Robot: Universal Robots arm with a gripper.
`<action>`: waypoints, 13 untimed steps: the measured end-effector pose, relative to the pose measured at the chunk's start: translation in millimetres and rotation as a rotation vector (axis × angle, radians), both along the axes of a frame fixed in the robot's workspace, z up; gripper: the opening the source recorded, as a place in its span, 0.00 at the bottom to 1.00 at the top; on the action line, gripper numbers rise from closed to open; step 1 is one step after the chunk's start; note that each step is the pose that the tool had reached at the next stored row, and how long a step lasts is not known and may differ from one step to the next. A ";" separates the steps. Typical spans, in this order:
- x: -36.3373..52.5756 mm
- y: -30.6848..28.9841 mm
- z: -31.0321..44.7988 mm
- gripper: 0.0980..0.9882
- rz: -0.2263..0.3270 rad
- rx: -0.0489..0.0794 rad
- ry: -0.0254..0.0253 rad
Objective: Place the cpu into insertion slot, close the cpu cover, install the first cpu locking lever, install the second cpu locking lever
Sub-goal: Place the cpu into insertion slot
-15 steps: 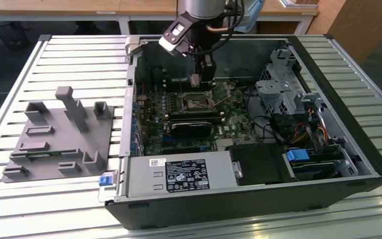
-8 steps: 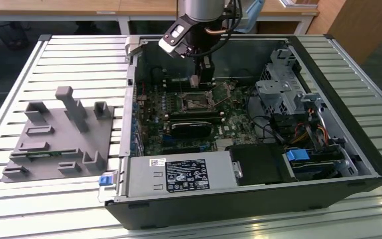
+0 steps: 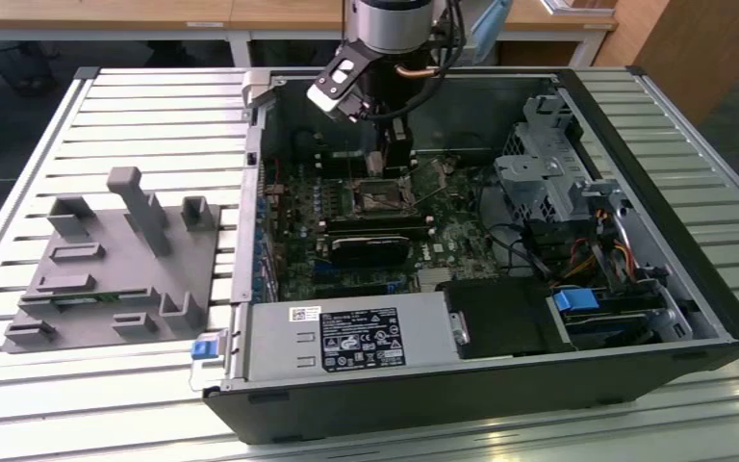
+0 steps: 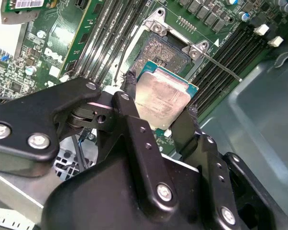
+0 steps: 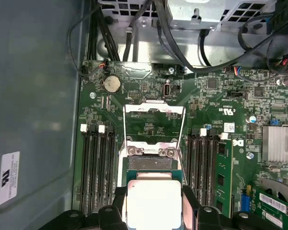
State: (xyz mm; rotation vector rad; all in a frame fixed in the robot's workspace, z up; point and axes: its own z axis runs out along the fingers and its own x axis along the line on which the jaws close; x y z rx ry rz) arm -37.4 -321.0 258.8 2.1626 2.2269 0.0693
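The gripper (image 4: 160, 96), clamped on the cpu (image 4: 164, 99), holds it just above the insertion slot (image 4: 158, 48), apparently unseated; the cpu cover (image 5: 153, 106) stands open.

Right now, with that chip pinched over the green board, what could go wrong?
The gripper holds the cpu only by two edges, so it might slip. It hangs just short of the insertion slot; landing off-centre or tilted could harm the socket. The open cpu cover stands close, and a finger could catch it.
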 end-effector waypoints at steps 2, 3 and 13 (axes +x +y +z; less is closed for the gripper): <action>0.1 0.0 -3.6 0.50 0.001 0.000 0.0002; 0.0 0.0 -5.2 0.50 0.001 0.000 0.0002; 0.1 0.0 -16.9 0.50 -0.001 0.000 0.0004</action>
